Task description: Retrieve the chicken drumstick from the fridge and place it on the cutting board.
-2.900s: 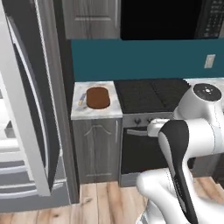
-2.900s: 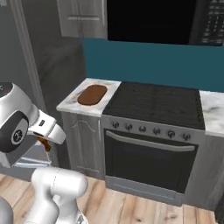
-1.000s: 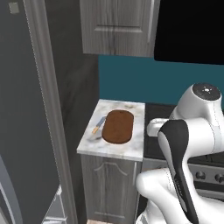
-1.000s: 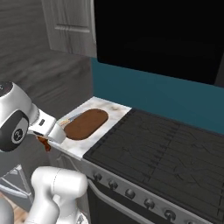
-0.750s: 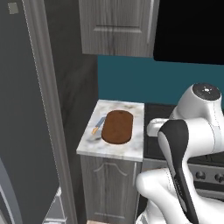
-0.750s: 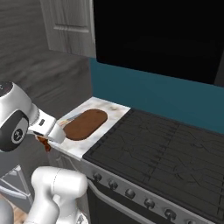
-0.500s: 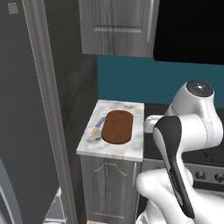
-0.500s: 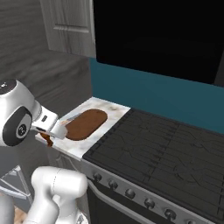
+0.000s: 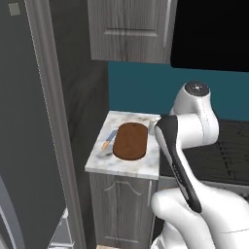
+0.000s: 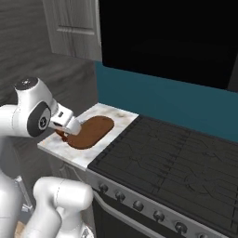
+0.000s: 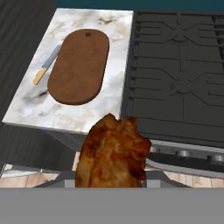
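The chicken drumstick (image 11: 113,153) was seen at the bottom centre of the hand view, grasped by the gripper (image 11: 113,175), whose fingers were visible on either side of the meat. The cutting board (image 11: 79,65) was seen in the upper left, flat on the marble counter (image 11: 116,70), with a knife (image 11: 46,65) just beside its left edge. A stove (image 11: 179,74) was seen at the right.

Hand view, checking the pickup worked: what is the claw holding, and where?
The reddish-brown chicken drumstick, gripped at its lower end; the exact contact is hidden.
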Tool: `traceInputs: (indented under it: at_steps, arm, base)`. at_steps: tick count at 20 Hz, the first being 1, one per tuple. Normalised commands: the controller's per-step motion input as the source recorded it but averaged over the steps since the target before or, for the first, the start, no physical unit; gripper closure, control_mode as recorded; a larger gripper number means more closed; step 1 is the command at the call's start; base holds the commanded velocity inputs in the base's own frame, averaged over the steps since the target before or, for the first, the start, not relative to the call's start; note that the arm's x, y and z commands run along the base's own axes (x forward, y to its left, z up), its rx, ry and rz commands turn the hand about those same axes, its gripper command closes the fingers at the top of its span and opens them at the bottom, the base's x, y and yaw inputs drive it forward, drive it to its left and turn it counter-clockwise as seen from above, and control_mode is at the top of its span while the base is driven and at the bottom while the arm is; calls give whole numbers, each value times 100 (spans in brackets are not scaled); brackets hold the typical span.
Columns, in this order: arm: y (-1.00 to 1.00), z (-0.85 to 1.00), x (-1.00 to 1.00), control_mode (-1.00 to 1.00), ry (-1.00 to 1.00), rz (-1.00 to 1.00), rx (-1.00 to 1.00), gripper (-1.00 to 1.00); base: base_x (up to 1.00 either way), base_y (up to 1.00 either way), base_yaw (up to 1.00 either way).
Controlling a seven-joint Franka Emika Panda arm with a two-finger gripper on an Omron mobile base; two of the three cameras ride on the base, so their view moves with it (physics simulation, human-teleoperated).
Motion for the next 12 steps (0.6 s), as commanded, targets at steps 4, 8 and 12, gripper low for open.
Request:
traceInputs:
  at_steps: [4,8,12]
  arm:
    - [24,-50,74,-100,0,-3,-3,100]
    - [30,-43,90,-100,1,-6,-1,100]
    - [3,-36,99,-100,1,-2,0,100]
  base:
    - [0,0,0]
    - [0,0,0]
    - [0,0,0]
